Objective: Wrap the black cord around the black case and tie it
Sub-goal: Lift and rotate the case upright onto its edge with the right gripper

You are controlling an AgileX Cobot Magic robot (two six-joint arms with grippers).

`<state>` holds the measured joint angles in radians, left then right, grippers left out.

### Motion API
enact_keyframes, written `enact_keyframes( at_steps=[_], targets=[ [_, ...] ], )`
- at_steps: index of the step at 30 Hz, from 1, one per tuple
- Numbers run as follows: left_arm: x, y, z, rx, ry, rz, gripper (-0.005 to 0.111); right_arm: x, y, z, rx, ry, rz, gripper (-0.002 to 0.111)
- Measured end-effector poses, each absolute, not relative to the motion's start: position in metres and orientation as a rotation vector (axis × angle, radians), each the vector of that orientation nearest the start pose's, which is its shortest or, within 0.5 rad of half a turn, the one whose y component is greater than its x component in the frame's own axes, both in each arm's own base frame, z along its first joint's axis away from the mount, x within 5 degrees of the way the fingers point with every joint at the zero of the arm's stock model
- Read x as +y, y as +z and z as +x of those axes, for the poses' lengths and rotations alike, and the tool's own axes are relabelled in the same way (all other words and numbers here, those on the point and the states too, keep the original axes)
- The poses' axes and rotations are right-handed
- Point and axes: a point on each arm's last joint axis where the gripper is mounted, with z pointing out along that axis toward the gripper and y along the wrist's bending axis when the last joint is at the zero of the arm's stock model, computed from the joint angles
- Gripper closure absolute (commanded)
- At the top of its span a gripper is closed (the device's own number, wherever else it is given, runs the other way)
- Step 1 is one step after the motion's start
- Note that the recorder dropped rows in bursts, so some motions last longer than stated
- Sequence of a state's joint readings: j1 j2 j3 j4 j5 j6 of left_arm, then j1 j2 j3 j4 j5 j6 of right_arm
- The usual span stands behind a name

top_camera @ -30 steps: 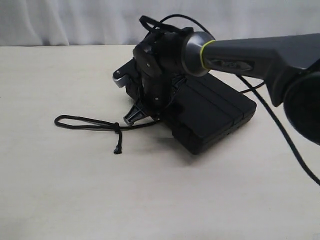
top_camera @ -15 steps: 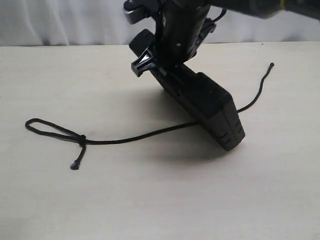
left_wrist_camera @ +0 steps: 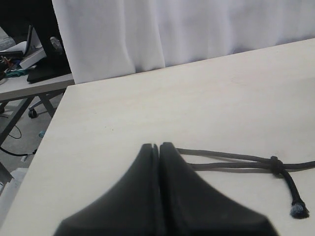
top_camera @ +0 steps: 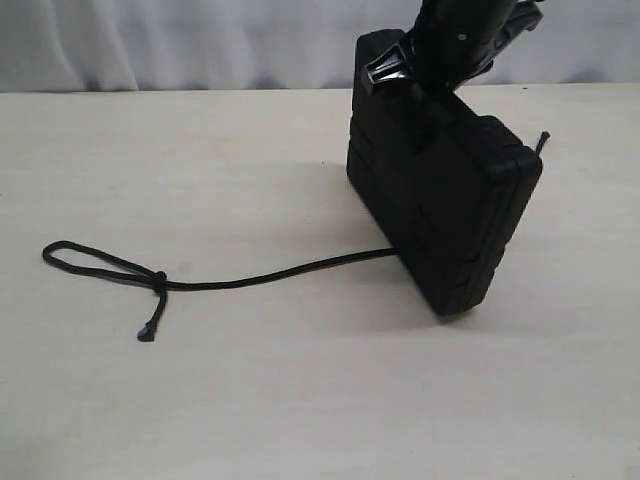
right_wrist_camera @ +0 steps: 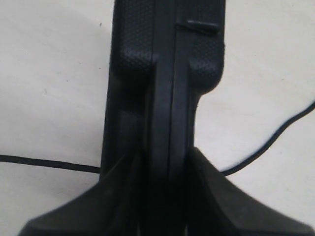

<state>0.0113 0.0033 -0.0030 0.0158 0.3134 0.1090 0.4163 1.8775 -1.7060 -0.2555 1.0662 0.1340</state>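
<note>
Exterior view: the black, grooved case [top_camera: 440,210] stands on edge on the desk [top_camera: 200,400], its top pinched by the right end effector [top_camera: 440,75]. The thin braided cord [top_camera: 270,272], looped and knotted, passes beneath it. The left end effector [left_wrist_camera: 159,150] is pressed together.

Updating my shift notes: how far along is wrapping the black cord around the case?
Done: the black case stands on edge with the black cord crossing at its base, one end showing each side. In hand: the right pincer clamps the case's top; the left pincer, shut and empty, hovers near the knotted loop. Left: no turn around the case yet, and no tie.
</note>
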Motion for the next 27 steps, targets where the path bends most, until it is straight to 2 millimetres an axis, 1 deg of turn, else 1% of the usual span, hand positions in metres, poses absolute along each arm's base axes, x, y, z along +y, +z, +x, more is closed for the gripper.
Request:
enact_keyframes(
  at_steps=[6,8,10,11,13,15,18,19,20,27],
  targets=[
    [0.0011,0.1857,0.0543,1.796,0.101,0.098,0.107,0.1452,0.2979,0.3823,2.601,-0.183,-0.524,0.104],
    [0.0011,0.1857,0.0543,1.796,0.101,0.098,0.107,0.1451,0.2972,0.3821,2.602,-0.187,-0.537,0.102],
    [0.0011,0.1857,0.0543,1.796,0.101,0.098,0.107,0.1450,0.2972,0.3819,2.602,-0.189,-0.545,0.091],
    [0.0011,0.1857,0.0543,1.796,0.101,0.098,0.107,0.1450,0.2972,0.3819,2.602,-0.189,-0.545,0.083],
    [0.0011,0.1857,0.0543,1.796,0.101,0.098,0.107,0.1450,0.2972,0.3819,2.600,-0.193,-0.559,0.073],
    [0.0011,0.1857,0.0543,1.796,0.101,0.098,0.107,0.1431,0.2930,0.3795,2.635,-0.221,-0.584,0.065],
    [0.0011,0.1857,0.0543,1.796,0.101,0.098,0.107,0.1427,0.2928,0.3793,2.634,-0.229,-0.597,0.048],
    [0.0011,0.1857,0.0543,1.796,0.101,0.098,0.107,0.1428,0.2928,0.3795,2.632,-0.229,-0.600,0.044],
    [0.0011,0.1857,0.0543,1.796,0.101,0.098,0.107,0.1429,0.2929,0.3796,2.629,-0.229,-0.603,0.042],
    [0.0011,0.1857,0.0543,1.796,0.101,0.098,0.107,0.1431,0.2929,0.3797,2.627,-0.228,-0.611,0.042]
  ],
)
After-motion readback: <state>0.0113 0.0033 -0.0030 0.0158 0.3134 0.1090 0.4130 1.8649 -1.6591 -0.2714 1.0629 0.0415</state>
